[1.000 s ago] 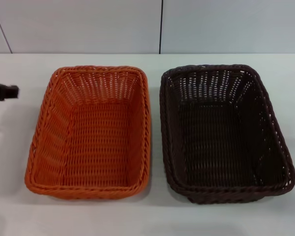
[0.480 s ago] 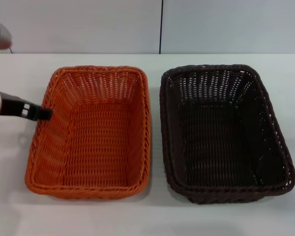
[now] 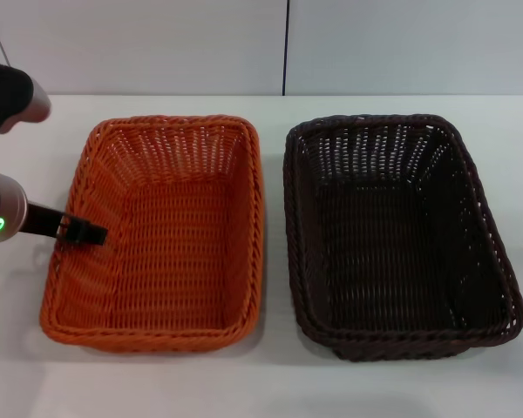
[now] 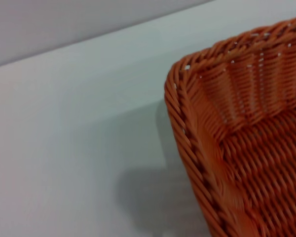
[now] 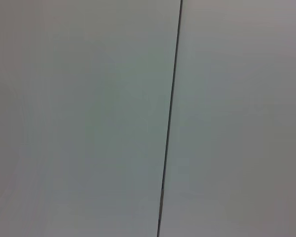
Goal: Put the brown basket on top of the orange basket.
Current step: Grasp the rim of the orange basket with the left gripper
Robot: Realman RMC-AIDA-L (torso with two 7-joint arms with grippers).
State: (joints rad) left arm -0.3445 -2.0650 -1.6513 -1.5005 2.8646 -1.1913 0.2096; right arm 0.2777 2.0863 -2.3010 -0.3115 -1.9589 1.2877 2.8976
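Note:
The orange basket (image 3: 170, 252) sits on the left of the white table, empty. The brown basket (image 3: 392, 244) sits beside it on the right, also empty, a narrow gap between them. My left gripper (image 3: 85, 232) reaches in from the left and sits at the orange basket's left rim, its black tip over the inner wall. The left wrist view shows a corner of the orange basket (image 4: 246, 128) close up. The right gripper is out of view; its wrist view shows only a pale wall.
The white table (image 3: 270, 383) has bare surface in front of and behind both baskets. A grey wall with a dark vertical seam (image 3: 286, 48) stands behind the table. The left arm's body (image 3: 4, 96) shows at the far left.
My left gripper has moved right and toward the front, from beside the table's left edge to the orange basket's left rim. The orange basket's near left corner has shifted slightly left.

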